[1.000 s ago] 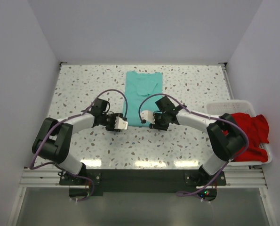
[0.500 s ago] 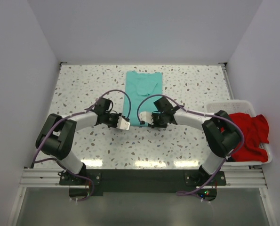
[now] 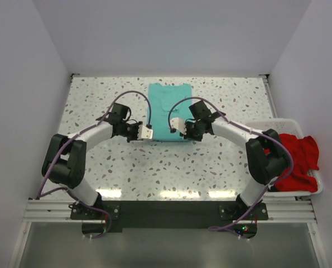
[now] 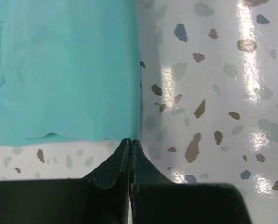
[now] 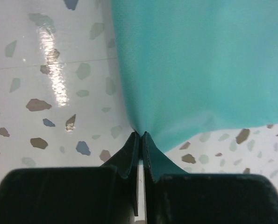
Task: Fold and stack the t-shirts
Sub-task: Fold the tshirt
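Speckled terrazzo table (image 3: 227, 167) lay between plain white walls, seen from above. At its middle, the left gripper (image 4: 130, 140) had its fingers pressed together at the near left corner of the teal t-shirt (image 3: 169, 109), apparently pinching the hem there. The right gripper (image 5: 139, 134) was likewise closed, nipping the near right corner, where the cloth gathered into a small peak at the tips. From those two corners the teal t-shirt stretched away from the arms toward the far wall as a narrow flat strip, its sides seemingly already folded in, since no sleeves stuck out. Well apart, at the right edge of the table, the red t-shirt (image 3: 297, 159) sat crumpled in the white basket (image 3: 260, 125), spilling over its rim. Judging by this, the task was about a third done: the teal t-shirt needed its crosswise fold, while the red one had not been laid out, folded or stacked.
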Tool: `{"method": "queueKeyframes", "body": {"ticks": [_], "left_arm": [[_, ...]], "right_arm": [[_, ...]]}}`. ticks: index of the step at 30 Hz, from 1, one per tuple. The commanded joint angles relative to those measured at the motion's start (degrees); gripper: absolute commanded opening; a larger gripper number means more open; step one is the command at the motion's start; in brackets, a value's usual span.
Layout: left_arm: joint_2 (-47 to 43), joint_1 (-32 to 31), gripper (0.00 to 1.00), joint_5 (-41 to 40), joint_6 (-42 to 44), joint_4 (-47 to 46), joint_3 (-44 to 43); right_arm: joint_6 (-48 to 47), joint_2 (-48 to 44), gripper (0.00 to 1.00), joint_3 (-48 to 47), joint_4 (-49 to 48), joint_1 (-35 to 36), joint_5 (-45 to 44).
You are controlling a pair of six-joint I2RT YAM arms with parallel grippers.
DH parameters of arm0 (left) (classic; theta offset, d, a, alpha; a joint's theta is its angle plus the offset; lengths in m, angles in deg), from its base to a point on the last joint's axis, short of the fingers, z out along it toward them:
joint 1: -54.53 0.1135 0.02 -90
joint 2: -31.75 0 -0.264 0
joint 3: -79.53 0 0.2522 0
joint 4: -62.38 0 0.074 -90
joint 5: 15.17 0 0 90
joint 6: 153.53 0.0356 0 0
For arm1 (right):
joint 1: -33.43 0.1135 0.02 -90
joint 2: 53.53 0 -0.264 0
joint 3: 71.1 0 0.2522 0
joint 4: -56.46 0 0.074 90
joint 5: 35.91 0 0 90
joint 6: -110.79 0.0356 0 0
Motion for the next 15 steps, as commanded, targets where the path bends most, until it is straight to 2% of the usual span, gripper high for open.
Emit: {"method": "queueKeyframes", "body": {"ticks": [1,5,9,12,15], "left_arm": [[-1.21,1.35,0.00,3.39,-5.20,4.22,-5.73],[-1.03,1.44,0.00,3.30,-8.54,6.25,-11.00],[-3.57,1.17,0.00,3.39,-8.20,9.41,-11.11],[-7.51,0.03,0.00,3.13,-3.90,15.10,-7.77],[-12.87,-1.64,0.00,3.29,-0.20,18.37,-2.50]], "right_arm": [[-0.65,-2.63,0.00,-6.94,7.80,-1.43,2.14],[-1.70,-2.11,0.00,-11.53,11.06,-2.22,1.88],[-1.97,-3.32,0.00,-13.64,16.32,-2.31,3.10],[-1.79,-7.27,0.00,-11.02,19.92,-1.44,5.83],[-1.09,-12.11,0.00,-4.00,22.48,1.90,7.58]]}}
